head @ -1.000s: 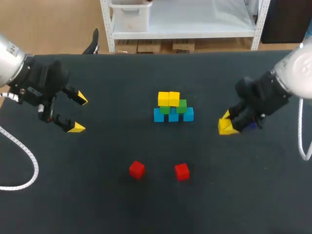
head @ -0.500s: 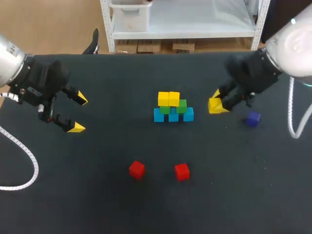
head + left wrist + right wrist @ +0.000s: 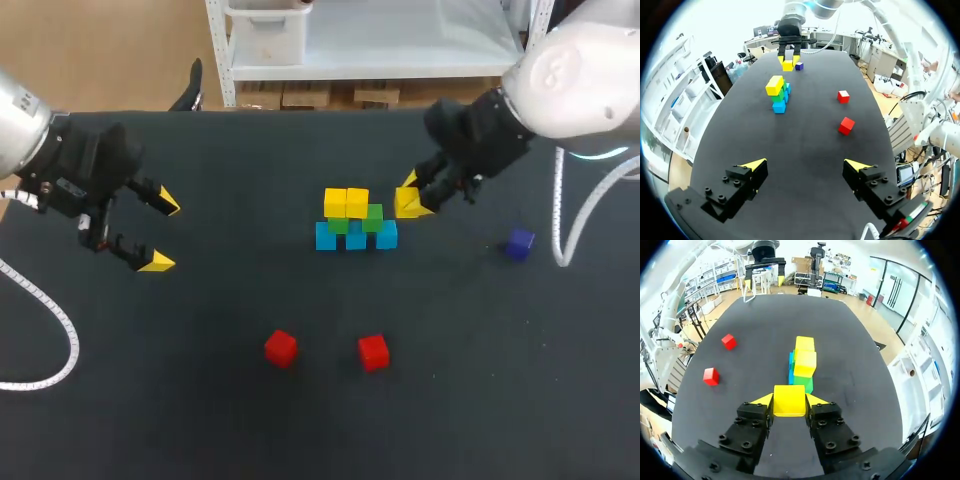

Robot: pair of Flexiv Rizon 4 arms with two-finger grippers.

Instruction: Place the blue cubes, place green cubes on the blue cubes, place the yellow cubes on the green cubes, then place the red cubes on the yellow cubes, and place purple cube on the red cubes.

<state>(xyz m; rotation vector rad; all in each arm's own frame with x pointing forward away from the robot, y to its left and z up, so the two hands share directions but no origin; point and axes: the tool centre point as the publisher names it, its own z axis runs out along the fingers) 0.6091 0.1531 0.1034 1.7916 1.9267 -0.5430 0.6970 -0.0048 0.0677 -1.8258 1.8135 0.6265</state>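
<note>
R gripper (image 3: 410,196) holds yellow cube (image 3: 789,399) beside stack (image 3: 354,222).

No text, label, number or sign can be read on the tabletop (image 3: 200,400) or on anything it carries (the cubes (image 3: 356,238) show only plain coloured faces in every view).

Probably robotics lab, black table (image 3: 200,410), metal shelving (image 3: 400,68)

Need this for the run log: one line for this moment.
right gripper: shut on yellow cube, by cube stack | left gripper: open | red cubes, purple cube: on table
</note>
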